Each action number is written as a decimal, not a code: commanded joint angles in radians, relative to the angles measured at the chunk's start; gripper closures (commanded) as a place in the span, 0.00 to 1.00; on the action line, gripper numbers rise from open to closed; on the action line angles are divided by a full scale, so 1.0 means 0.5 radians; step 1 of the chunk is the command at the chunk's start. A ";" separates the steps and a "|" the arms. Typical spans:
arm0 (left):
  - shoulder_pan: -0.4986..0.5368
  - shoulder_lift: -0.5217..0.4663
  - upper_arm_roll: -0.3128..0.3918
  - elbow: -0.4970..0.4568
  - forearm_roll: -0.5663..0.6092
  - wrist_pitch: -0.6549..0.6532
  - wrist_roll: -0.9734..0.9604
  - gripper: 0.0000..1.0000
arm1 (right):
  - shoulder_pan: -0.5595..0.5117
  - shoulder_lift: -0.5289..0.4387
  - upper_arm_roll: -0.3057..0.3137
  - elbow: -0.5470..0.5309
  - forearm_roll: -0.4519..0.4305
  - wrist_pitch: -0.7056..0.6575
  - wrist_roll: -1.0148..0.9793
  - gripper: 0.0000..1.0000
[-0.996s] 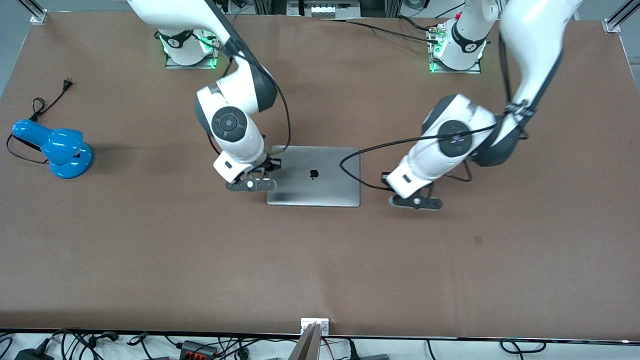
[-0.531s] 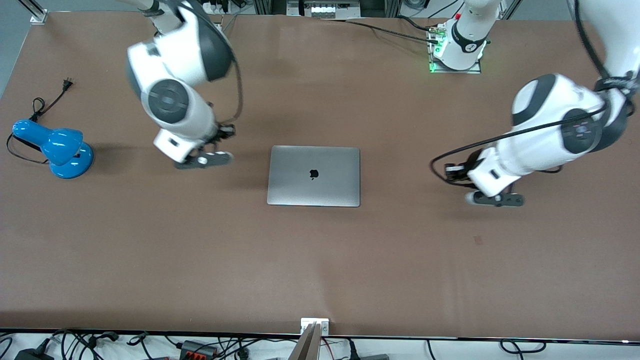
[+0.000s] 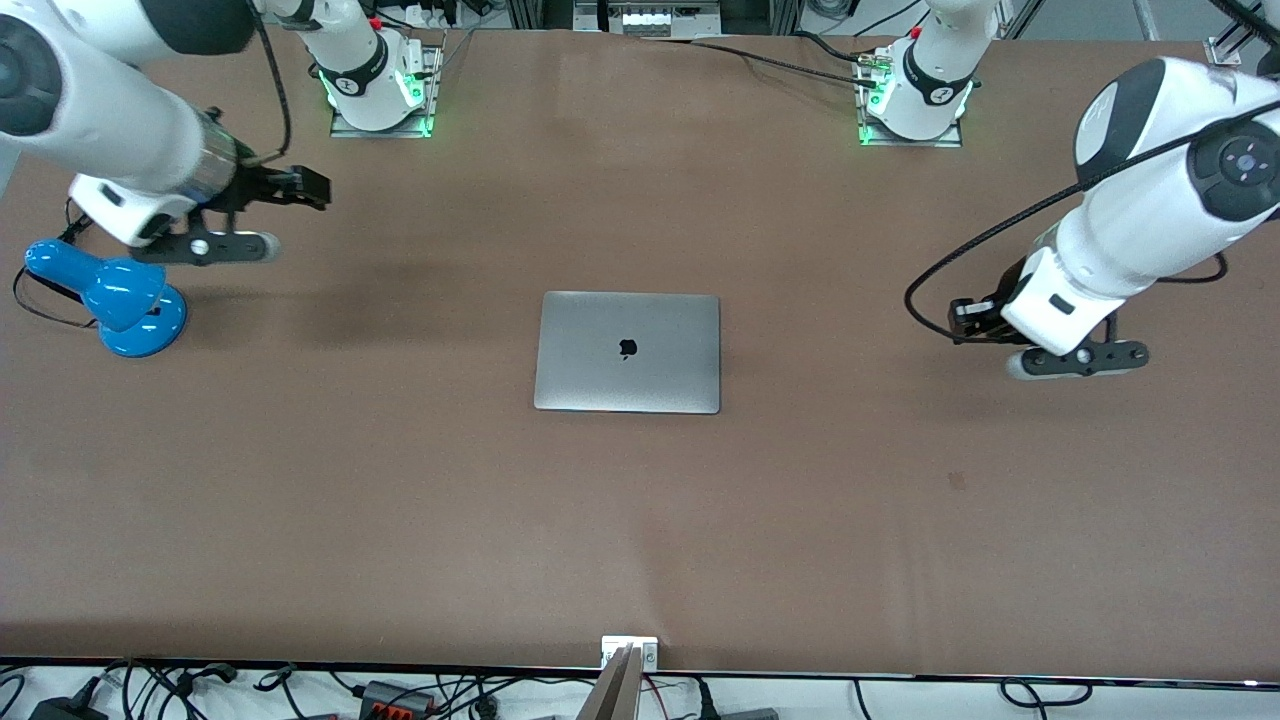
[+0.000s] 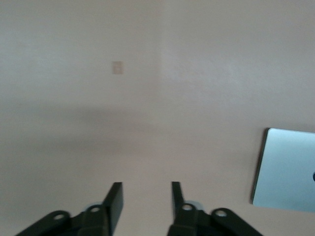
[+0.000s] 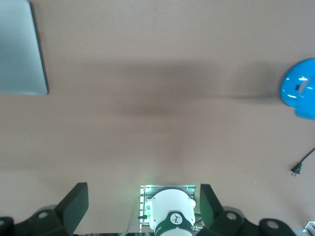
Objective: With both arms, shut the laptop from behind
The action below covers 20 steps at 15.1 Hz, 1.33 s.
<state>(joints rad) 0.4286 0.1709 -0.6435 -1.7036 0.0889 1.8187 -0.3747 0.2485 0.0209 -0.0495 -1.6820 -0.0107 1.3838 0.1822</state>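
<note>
Brown table (image 3: pixel 400 520) w/ laptop (image 3: pixel 627 352), lamp (image 3: pixel 118 295)

One laptop (image 3: pixel 627 352), one blue desk lamp (image 3: pixel 108 293), and two robot arms at one table (image 3: pixel 400 520).

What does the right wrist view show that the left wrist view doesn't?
Only the right wrist view: the blue lamp, its plug, the right arm's base with green light, and the right pincer, open wide over bare table. Only the left wrist view: a small pale patch on the table and the left pincer, fingers apart and holding nothing. Both: the brown table and an edge of the closed laptop, lying flat.
</note>
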 commanded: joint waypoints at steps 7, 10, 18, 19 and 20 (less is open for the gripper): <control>-0.621 -0.222 0.818 0.317 -0.114 -0.569 0.591 0.00 | -0.254 0.106 -0.051 0.338 0.018 0.101 -0.309 0.00; -0.581 -0.198 0.833 0.327 -0.076 -0.579 0.523 0.00 | -0.514 0.017 0.150 0.278 0.021 0.073 -0.321 0.00; -0.679 -0.348 0.992 0.177 -0.233 -0.552 0.538 0.00 | -0.709 -0.297 0.262 -0.134 -0.006 0.322 -0.309 0.00; -0.676 -0.378 1.002 0.113 -0.233 -0.481 0.535 0.00 | -0.669 -0.272 0.192 -0.124 -0.003 0.343 -0.327 0.00; -0.682 -0.376 1.005 0.115 -0.230 -0.471 0.535 0.00 | -0.642 -0.242 0.133 -0.082 0.015 0.331 -0.331 0.00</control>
<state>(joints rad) 0.0944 0.0252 -0.1605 -1.5876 -0.0044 1.5405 -0.1179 -0.0968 -0.1037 0.0712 -1.7209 -0.0272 1.5309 0.0307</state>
